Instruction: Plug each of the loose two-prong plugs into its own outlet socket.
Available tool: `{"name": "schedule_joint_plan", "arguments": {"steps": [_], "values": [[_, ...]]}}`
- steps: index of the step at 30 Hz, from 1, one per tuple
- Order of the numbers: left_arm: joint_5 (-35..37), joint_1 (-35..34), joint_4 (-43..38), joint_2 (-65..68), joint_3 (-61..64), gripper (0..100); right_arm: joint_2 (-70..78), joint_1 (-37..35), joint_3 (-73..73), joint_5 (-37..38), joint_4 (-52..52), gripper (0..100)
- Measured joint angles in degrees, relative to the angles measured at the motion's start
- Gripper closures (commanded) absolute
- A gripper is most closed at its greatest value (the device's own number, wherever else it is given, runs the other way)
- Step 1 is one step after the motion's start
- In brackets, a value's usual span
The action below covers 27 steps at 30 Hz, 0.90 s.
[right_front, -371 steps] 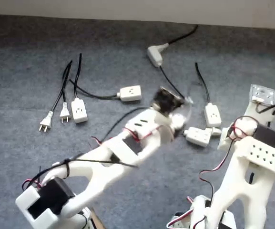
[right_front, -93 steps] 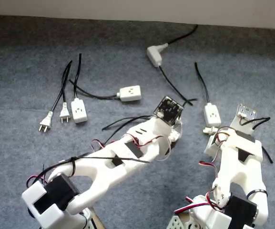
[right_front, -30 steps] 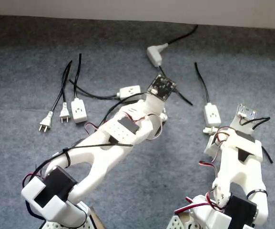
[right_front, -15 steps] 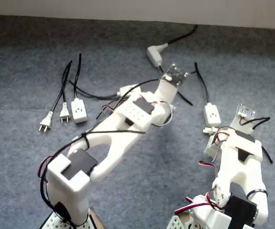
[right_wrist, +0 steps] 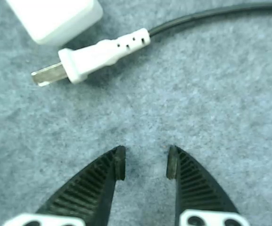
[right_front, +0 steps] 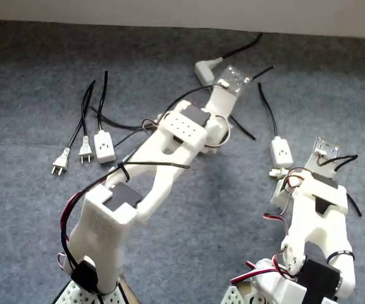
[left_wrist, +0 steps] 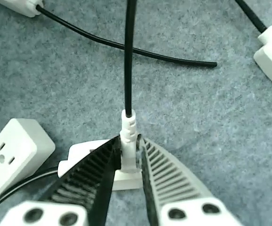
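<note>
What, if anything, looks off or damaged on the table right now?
Nothing broken or spilled. Black cords just cross loosely on the grey carpet. A loose plug lies flat, unplugged, near the open right pincer. The left pincer is shut on a second plug.

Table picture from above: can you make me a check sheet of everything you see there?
Surface: grey carpet, flat.
Job's things: far-left plug and second plug lie loose beside a socket; third plug lies loose beside another socket.
Clutter: nothing seen.
Grippers: left gripper shut on a corded plug; right gripper open over bare carpet.
Cables: black cords loose, some crossing.
Surroundings: pale wall behind.
</note>
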Motion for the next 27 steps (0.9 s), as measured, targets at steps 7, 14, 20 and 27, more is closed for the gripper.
{"name": "schedule_joint_plan", "arguments": {"steps": [7, 14, 20, 27], "values": [[1.93, -3.87, 0.53, -8.70, 8.70, 99, 0.00, 0.00, 0.00, 0.00, 0.00, 83.3], [0.79, -4.13, 0.88, -23.74, 24.44, 99, 0.00, 0.00, 0.00, 0.00, 0.00, 83.3], [0.70, -4.22, 0.70, -27.52, 32.44, 99, 0.00, 0.00, 0.00, 0.00, 0.00, 83.3], [0.62, -4.84, -1.05, -22.24, 29.63, 99, 0.00, 0.00, 0.00, 0.00, -0.18, 83.3]]}}
